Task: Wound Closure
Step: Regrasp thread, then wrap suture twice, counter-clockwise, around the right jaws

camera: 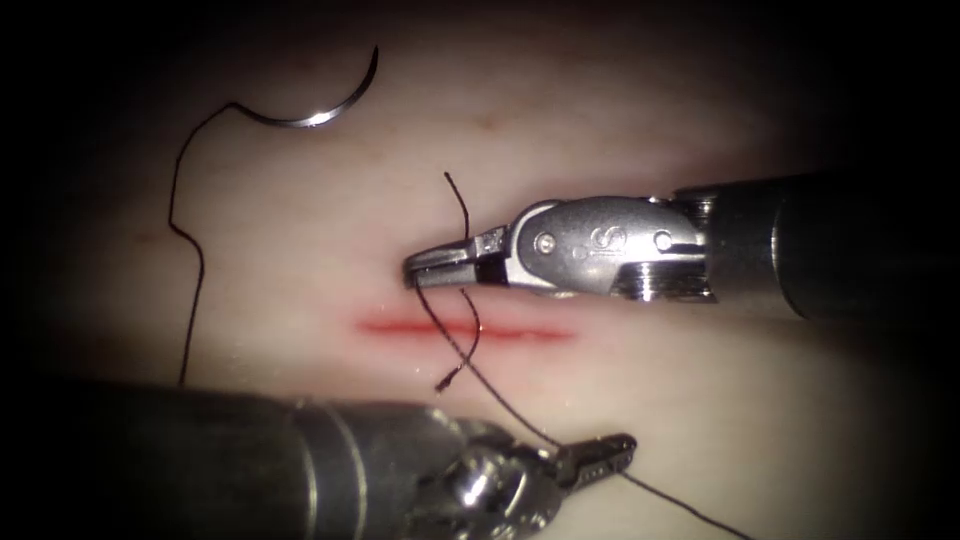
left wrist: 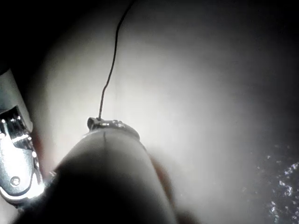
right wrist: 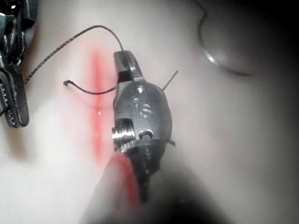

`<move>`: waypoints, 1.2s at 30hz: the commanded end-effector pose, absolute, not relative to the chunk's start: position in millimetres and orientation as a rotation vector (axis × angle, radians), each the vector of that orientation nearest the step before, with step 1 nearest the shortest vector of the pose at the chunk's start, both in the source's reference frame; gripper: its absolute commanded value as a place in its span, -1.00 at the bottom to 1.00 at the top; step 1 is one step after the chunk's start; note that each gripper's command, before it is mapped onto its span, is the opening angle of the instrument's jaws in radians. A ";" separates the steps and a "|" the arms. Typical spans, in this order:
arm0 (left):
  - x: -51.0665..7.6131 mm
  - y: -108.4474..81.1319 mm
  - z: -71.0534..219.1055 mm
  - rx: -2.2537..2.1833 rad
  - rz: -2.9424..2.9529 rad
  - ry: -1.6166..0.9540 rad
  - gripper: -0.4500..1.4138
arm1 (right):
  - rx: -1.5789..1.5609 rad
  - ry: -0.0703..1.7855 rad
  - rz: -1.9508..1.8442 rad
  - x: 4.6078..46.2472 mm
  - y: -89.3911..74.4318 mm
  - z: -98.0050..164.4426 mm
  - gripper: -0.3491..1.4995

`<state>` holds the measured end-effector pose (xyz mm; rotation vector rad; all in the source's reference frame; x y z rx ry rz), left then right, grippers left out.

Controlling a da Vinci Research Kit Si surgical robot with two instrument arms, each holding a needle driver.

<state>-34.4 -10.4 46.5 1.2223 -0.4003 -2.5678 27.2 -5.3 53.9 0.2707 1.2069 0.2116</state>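
The curved needle (camera: 310, 112) lies free on the tissue (camera: 300, 250) at the upper left, well away from the cut (camera: 520, 333) and held by neither tool. Its thread (camera: 185, 250) trails down the left side. My right tool's jaws (camera: 418, 270) sit just above the cut, shut on the thread (camera: 440, 325), which crosses the cut down to my left tool's jaws (camera: 600, 455); these are shut on that strand. The thread goes into the skin below the cut. The right wrist view has the right jaws (right wrist: 124, 58), the cut (right wrist: 96, 93) and the needle (right wrist: 219, 63).
Past the left jaws the thread (camera: 690, 505) runs on to the lower right. A loose tail (camera: 458, 198) stands up above the right jaws. Red fluid lines the cut. In the left wrist view the right tool (left wrist: 16, 158) is beside the left shaft (left wrist: 107, 168).
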 end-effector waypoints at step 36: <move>-14.0 -7.1 42.9 1.022 -2.739 -0.531 -1.00 | 0.204 1.286 0.376 25.1 -9.0 48.0 0.82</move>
